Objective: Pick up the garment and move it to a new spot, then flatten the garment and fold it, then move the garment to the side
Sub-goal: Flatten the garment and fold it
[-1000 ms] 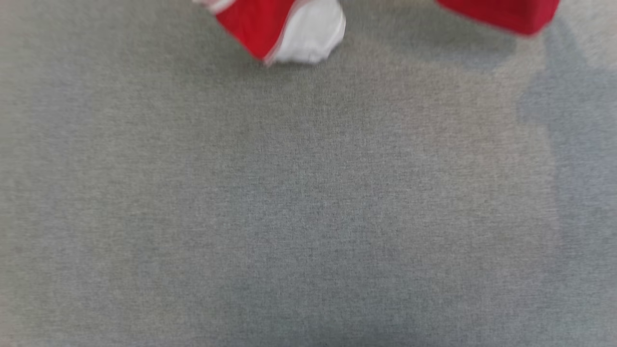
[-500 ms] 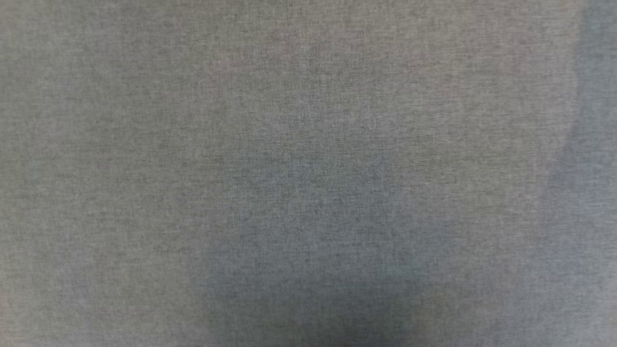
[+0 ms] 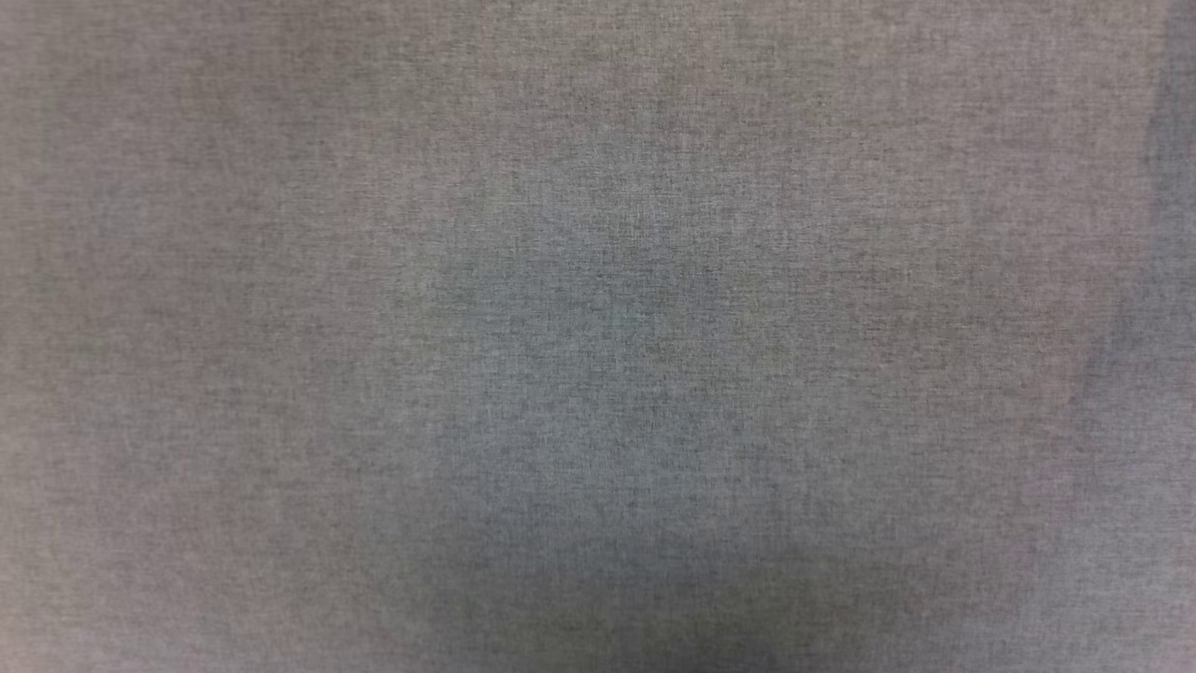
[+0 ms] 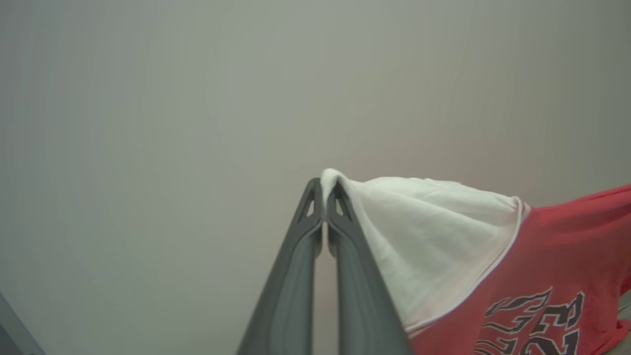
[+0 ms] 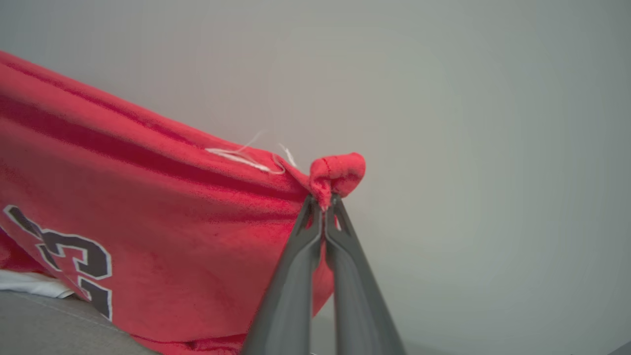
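Fabric of the red garment (image 4: 517, 246) hung stretched between both arms, above the grey tabletop (image 3: 598, 336). The left fingers (image 4: 296, 276) were pinched together on the edge of its white sleeve. The right fingers (image 5: 291, 286) were clamped on a bunched red corner. In the right wrist view the black, white-edged print showed a readable "3". In the left wrist view the lettering was cut off and unreadable.

The right gripper (image 5: 324, 202) pinches a bunched red edge of the garment (image 5: 148, 207). The cloth spreads leftward, with black white-edged numerals (image 5: 74, 256) low at left.
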{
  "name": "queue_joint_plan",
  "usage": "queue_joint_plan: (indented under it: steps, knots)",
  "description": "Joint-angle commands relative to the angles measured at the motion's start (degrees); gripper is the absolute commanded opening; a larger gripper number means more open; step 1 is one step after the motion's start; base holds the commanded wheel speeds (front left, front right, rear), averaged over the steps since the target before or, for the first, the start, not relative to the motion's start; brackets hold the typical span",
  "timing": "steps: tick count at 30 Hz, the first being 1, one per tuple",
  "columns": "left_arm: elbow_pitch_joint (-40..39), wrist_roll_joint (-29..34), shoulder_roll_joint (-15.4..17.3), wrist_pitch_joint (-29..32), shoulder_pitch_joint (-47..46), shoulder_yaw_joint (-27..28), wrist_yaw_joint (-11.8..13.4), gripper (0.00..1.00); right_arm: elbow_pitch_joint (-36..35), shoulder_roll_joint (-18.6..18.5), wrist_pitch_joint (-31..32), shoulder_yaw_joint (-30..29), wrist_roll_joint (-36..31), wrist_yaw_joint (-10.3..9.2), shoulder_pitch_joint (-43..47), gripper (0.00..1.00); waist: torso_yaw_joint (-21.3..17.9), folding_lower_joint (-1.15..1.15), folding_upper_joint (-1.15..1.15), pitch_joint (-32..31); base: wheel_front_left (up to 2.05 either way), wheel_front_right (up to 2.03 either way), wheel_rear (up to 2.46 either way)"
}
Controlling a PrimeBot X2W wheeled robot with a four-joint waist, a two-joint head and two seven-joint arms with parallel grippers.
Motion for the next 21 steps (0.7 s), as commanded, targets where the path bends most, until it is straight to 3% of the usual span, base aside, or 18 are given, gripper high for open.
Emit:
queue_joint_plan:
  steps: [1, 5, 10, 21]
  knots:
    - [-1.33, -0.34, -0.75, -0.32, 3.45, 1.01, 0.27, 0.00, 0.18, 0.20, -0.88, 0.72, 0.70, -0.46, 2.21, 0.00, 0.45, -0.01, 0.00, -1.42, 0.00, 0.00, 0.00]
    - [-5.51, -0.82, -3.44, -0.33, 14.49, 2.56, 0.27, 0.00, 0.04, -0.12, -2.26, 3.59, 2.59, -0.46, 9.28, 0.00, 1.11, -0.01, 0.00, -5.04, 0.00, 0.00, 0.00]
    - [-8.51, -2.56, -6.06, -0.33, 28.96, -0.04, 0.27, 0.00, -1.31, -0.95, -3.24, 6.31, 6.46, -0.46, 20.22, 0.00, 2.00, -0.01, 0.00, -11.23, 0.00, 0.00, 0.00]
    - [-5.07, -8.44, -5.51, -0.33, 53.58, -6.67, 0.27, 0.00, -5.92, -3.84, -3.70, 10.55, 15.62, -0.46, 43.35, 0.00, 3.07, -0.01, 0.00, -24.08, 0.00, 0.00, 0.00]
